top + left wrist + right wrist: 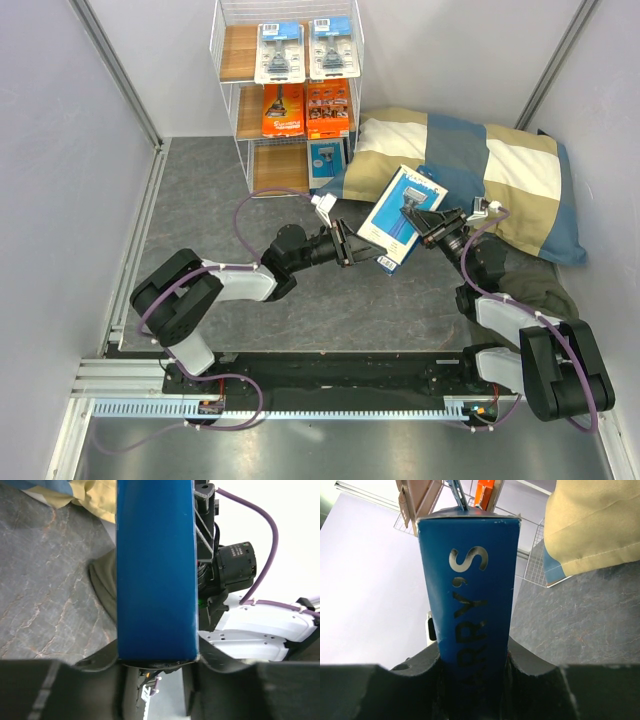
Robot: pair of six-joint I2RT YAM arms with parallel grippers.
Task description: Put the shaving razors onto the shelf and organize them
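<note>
1. Left gripper (352, 245) jaws: closed on one narrow end of the blue box (403, 218). In the left wrist view, both fingers (97, 665) sit flush against its sides and no gap shows
2. Right gripper (428, 225) jaws: clamped on the opposite end of the same box. In the right wrist view, the lettered edge sits wedged between the pads (420, 667)
3. Location of the held item: off the table, bridging the two sets of jaws. It is tilted, with its printed face turned up towards the top camera
4. Reason for the double hold, as a judgement: this reads as a handover. The pillow (500, 170) lies behind the right jaws, while the shelf (240, 52) stands well ahead of the left jaws, so the left arm appears better placed to deliver
5. Shelf contents ahead of the jaws:
   - Top tier: two blister packs (280, 52)
   - Middle tier: two orange packs (283, 110)
   - Bottom tier: a second blue box (325, 160), with wood showing beside it. The matching pairs above suggest the held box belongs there
6. Risk noted: if the right jaws release before the left grip is firm, the box could pivot or drop
</note>
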